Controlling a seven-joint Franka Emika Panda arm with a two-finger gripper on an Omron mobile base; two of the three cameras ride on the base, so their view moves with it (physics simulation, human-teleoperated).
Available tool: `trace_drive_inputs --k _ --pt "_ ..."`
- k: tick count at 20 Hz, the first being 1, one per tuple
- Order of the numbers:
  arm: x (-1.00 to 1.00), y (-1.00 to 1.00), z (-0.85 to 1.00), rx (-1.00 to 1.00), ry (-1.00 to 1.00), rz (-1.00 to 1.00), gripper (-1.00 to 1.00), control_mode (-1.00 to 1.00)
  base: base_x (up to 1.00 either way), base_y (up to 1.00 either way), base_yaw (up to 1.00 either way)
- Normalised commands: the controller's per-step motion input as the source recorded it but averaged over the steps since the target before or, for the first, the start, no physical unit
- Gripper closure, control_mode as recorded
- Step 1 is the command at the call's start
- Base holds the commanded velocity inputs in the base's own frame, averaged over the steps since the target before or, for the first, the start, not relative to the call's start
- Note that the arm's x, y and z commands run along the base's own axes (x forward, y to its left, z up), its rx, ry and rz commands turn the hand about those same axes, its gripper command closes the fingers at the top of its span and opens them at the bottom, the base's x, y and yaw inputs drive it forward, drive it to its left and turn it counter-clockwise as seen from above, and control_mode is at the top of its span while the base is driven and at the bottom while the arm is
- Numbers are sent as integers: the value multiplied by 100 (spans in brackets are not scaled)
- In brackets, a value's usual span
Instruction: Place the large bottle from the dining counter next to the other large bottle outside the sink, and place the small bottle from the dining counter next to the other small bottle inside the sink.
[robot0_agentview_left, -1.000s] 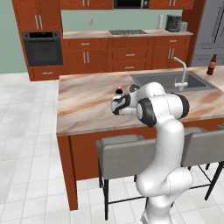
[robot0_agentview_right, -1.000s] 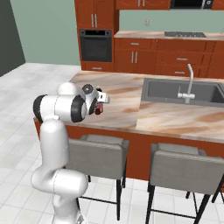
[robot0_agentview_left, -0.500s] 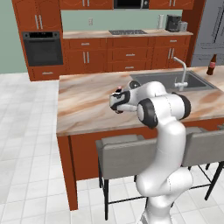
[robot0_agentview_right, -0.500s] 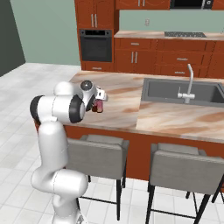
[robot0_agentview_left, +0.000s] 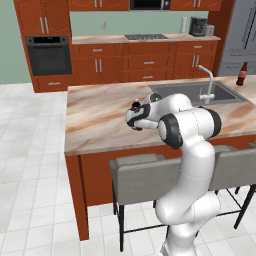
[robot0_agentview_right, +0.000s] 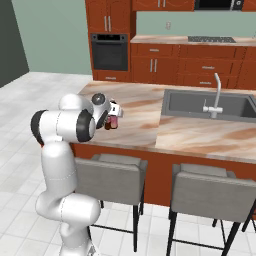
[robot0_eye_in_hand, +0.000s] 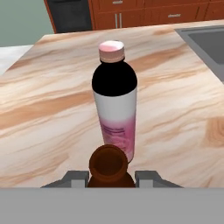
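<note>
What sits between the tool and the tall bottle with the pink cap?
In the hand view, the small brown bottle stands between the fingertips of the tool, directly in front of the tall bottle on the dining counter.

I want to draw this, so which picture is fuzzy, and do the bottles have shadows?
Hand view: the short dark brown glass bottle between the gripper tips looks smaller than the tall bottle, with fairly clear edges. The white-and-pink bottle with a pink cap behind it is clear too, with no strong shadow on the beige marbled counter. Base views: the brown bottle is a small, grainy blob.
</note>
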Motion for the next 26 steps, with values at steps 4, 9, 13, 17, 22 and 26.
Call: trace_drive_inputs --k 4,9,13,17,22,26 --pt "0 0 0 0 0 0 100 -100 0 0 0" --pt "0 0 0 0 0 0 100 100 -20 0 0" --pt "0 0 0 0 0 0 100 100 -47 4 0" --pt "0 0 0 0 0 0 100 100 -40 22 0" --pt "0 0 0 0 0 0 100 100 -3 63 0" --pt "0 0 0 0 0 0 100 100 0 99 0"
